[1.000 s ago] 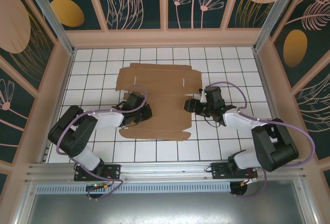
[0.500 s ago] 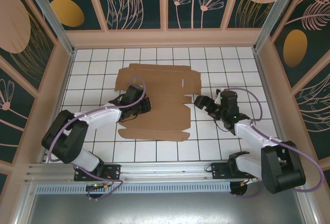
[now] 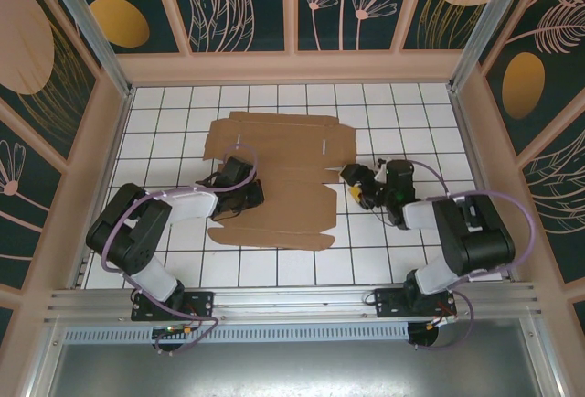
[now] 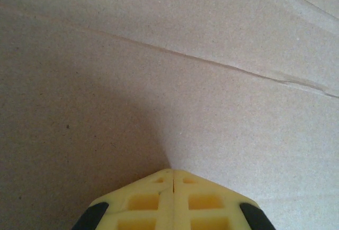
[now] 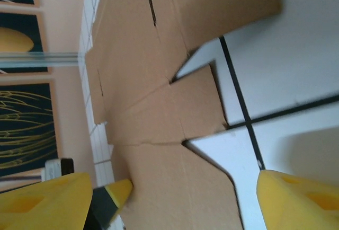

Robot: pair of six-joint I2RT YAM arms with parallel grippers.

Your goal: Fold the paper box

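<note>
The paper box [image 3: 279, 173] lies flat and unfolded on the tiled floor, a brown die-cut sheet with flaps and creases. My left gripper [image 3: 250, 198] is shut and rests tip-down on the sheet's left-middle part. In the left wrist view its yellow fingers [image 4: 173, 176] are pressed together on bare cardboard [image 4: 175, 81], below a crease. My right gripper [image 3: 353, 180] is open at the sheet's right edge. In the right wrist view its jaws [image 5: 172, 201] stand wide apart, facing the box's side flaps [image 5: 175, 108], with nothing gripped.
The white tiled floor [image 3: 402, 123] is walled by a pale frame with patterned panels [image 3: 292, 68]. Bare tiles lie right of the box and in front of it [image 3: 274, 264]. A metal rail [image 3: 292, 301] with the arm bases runs along the near edge.
My right gripper has backed a little to the right off the box's edge and its jaws have widened. The right arm's elbow has swung. My left gripper stays shut on the cardboard.
</note>
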